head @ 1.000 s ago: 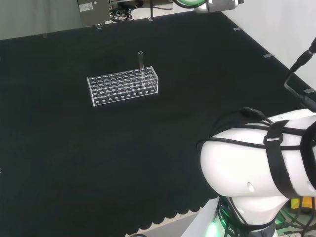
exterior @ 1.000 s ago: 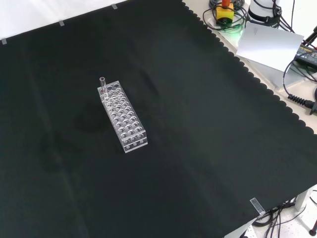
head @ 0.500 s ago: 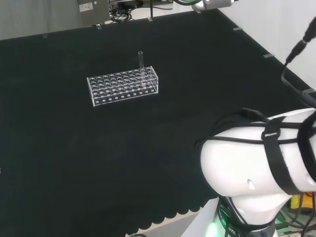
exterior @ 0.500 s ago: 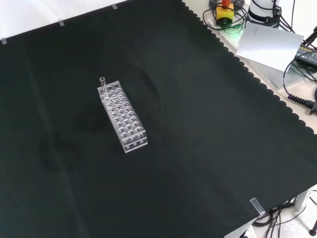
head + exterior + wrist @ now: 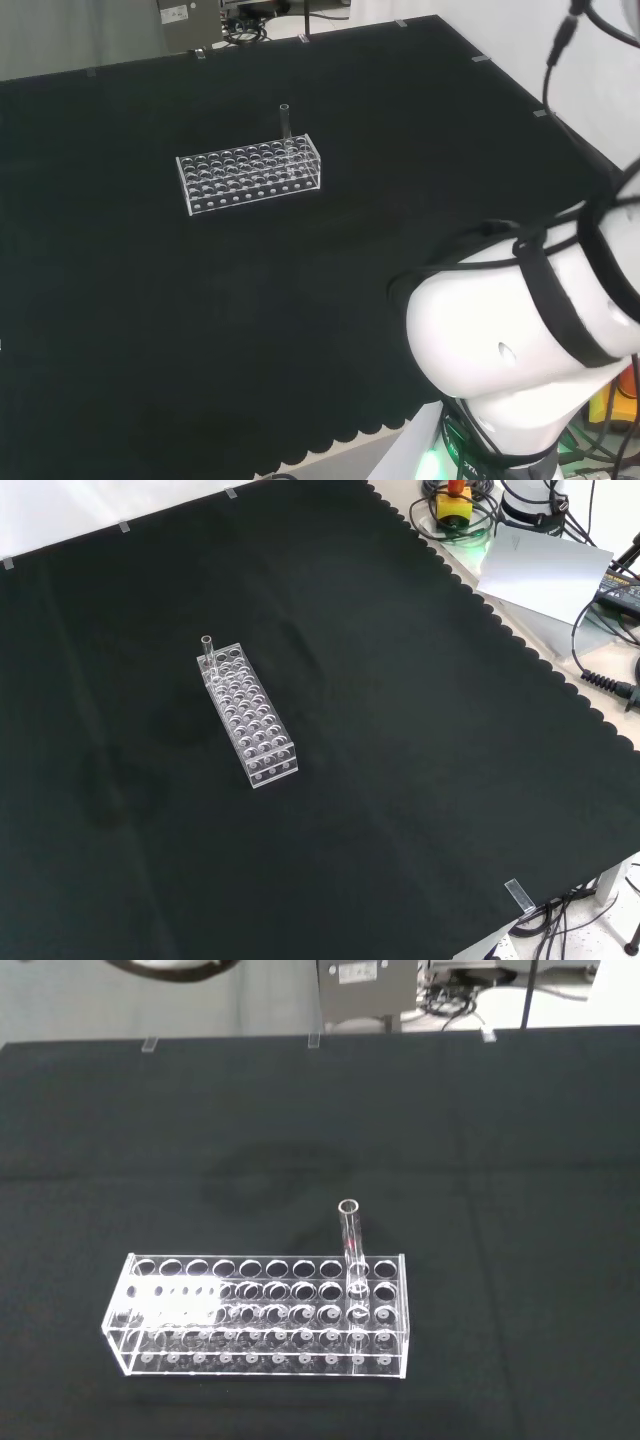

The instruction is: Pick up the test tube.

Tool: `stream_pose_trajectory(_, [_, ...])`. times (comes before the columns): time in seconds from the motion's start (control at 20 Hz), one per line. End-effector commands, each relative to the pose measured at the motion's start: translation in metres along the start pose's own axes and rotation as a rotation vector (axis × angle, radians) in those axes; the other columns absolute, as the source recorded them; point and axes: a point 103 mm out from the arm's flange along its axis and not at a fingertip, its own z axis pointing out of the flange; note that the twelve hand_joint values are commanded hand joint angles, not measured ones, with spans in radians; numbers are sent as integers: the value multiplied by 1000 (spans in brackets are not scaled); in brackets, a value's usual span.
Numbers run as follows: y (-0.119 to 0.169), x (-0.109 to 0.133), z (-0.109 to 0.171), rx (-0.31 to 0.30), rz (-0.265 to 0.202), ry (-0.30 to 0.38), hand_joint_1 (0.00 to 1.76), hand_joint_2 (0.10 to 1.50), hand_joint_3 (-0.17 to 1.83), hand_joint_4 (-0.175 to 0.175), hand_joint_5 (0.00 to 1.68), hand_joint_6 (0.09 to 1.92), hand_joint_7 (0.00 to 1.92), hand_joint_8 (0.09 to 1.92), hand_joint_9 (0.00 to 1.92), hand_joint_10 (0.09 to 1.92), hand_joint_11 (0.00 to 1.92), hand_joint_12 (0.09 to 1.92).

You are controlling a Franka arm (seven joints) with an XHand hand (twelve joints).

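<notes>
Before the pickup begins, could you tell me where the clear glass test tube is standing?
The clear glass test tube stands upright in the clear plastic rack, at its far-left end in the front view.

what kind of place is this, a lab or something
Probably a robotics lab set up to mimic chemistry bench work: a clear test tube stands in a clear plastic rack on a bench under black cloth, with cables and equipment at its edges.

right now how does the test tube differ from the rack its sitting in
The test tube is a single narrow cylinder standing upright, while the rack is a long, low box lying flat on the black cloth. The test tube rises well above the rack's top; the rack spreads much wider. The test tube fills one hole near one end, whereas the rack's other holes look empty. Both are clear.
</notes>
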Motion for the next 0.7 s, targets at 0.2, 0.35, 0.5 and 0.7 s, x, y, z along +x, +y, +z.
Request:
stream_pose_trajectory(0.2, [87, 6, 39, 126, -40, -21, 799, 751, 589, -108, 363, 87, 397, 819, 322, 914, 192, 1580])
stream_pose_trajectory(0.35, [105, 11, 52, 154, -46, -33, 807, 745, 600, -109, 368, 87, 411, 819, 330, 907, 197, 1576])
stream_pose_trajectory(0.5, [118, 18, 65, 185, -47, -31, 811, 740, 611, -109, 372, 87, 420, 815, 337, 900, 200, 1571])
stream_pose_trajectory(0.7, [127, 23, 78, 205, -49, -33, 814, 739, 618, -110, 375, 87, 425, 816, 341, 897, 203, 1570])
